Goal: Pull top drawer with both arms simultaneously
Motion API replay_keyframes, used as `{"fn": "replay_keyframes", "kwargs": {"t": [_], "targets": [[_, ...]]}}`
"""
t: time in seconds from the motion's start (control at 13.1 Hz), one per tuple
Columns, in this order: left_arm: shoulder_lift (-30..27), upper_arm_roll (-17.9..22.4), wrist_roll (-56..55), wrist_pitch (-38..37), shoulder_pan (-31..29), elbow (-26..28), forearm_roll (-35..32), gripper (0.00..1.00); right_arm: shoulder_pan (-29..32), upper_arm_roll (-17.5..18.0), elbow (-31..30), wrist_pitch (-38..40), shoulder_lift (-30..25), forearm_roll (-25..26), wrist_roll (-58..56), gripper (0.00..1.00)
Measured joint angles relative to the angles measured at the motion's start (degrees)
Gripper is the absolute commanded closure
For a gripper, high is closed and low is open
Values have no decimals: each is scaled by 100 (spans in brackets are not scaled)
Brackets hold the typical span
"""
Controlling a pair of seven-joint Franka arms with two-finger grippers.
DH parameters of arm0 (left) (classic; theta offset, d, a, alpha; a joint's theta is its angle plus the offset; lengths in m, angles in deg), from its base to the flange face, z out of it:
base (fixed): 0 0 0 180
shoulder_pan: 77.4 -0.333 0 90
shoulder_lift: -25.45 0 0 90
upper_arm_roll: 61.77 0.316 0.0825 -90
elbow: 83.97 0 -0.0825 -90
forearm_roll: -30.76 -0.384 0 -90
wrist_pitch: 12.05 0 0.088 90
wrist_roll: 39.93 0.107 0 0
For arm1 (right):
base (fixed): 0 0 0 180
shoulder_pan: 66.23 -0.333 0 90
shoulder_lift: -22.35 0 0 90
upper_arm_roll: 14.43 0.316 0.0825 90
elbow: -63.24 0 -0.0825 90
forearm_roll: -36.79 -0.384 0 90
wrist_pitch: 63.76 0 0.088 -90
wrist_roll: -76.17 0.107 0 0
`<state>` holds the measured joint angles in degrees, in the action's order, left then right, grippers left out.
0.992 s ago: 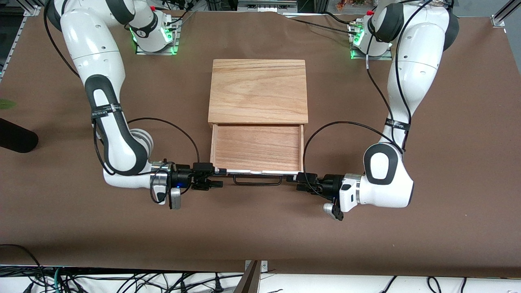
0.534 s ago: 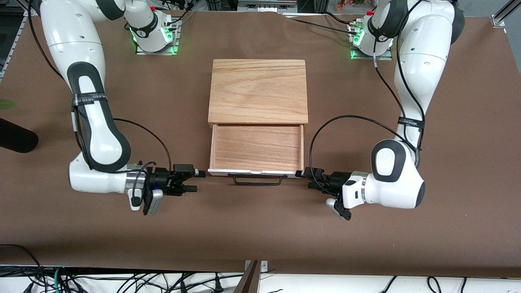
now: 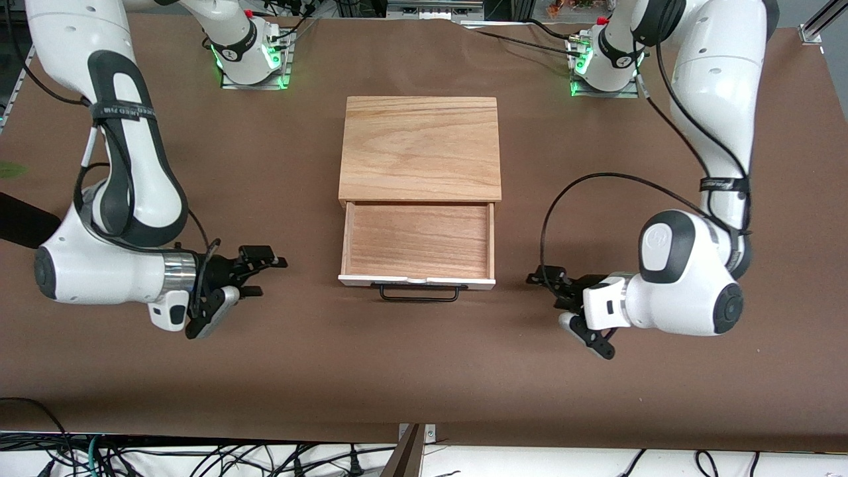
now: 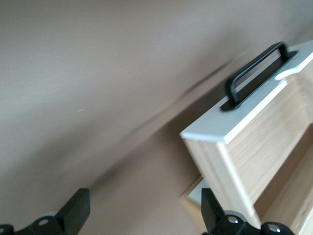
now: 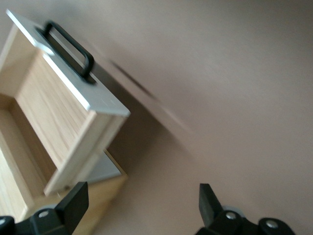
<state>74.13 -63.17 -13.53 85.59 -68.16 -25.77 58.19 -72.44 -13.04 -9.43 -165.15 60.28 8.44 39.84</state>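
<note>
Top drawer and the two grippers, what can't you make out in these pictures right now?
- Front view: the front of the cabinet below the top drawer is hidden by the camera's high angle, so lower drawers cannot be counted.
- Left wrist view: the drawer's handle and part of its box are cut off by the edge.
- Right wrist view: the table is smeared by blur.
- Both wrist views: the left gripper and right gripper show only fingertips.

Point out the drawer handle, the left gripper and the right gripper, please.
drawer handle [image 3: 419, 294], front view, middle of the black bar.
left gripper [image 3: 544, 278], front view, between its open fingertips.
right gripper [image 3: 268, 276], front view, between its open fingertips.
</note>
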Motion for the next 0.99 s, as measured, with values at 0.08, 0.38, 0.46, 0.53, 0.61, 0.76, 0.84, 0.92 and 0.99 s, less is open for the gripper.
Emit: {"fn": "replay_keyframes", "kwargs": {"t": [0.08, 0.38, 0.46, 0.53, 0.61, 0.76, 0.84, 0.92, 0.99], "targets": [[-127, 3, -1, -17, -36, 39, -245, 0, 2, -1, 1, 211, -108, 333, 108, 0], [-637, 34, -3, -129, -268, 239, -848, 0, -23, -89, -31, 1014, -615, 1548, 729, 0], [-764, 40, -3, -170, -341, 275, -982, 0, -34, -98, -124, 1104, -845, 1919, 909, 0], [-881, 46, -3, -187, -412, 310, -1081, 0, -45, -101, -304, 1161, -1132, 2203, 1110, 0], [-987, 48, -3, -197, -478, 339, -1145, 0, -53, -108, -562, 1205, -1458, 2405, 1311, 0], [-1135, 133, -3, -202, -552, 371, -1171, 0, -57, -124, -1231, 1219, -2174, 2800, 1725, 0], [-1183, 204, -3, -201, -563, 375, -1171, 0, -47, -137, -1568, 1213, -2509, 2946, 1962, 0], [-1232, 246, -3, -201, -581, 378, -1171, 0, -2, -148, -1920, 1161, -2829, 3019, 2148, 0], [-1289, 277, -3, -200, -591, 381, -1171, 0, 78, -154, -2235, 1027, -3101, 3042, 2230, 0]]}}
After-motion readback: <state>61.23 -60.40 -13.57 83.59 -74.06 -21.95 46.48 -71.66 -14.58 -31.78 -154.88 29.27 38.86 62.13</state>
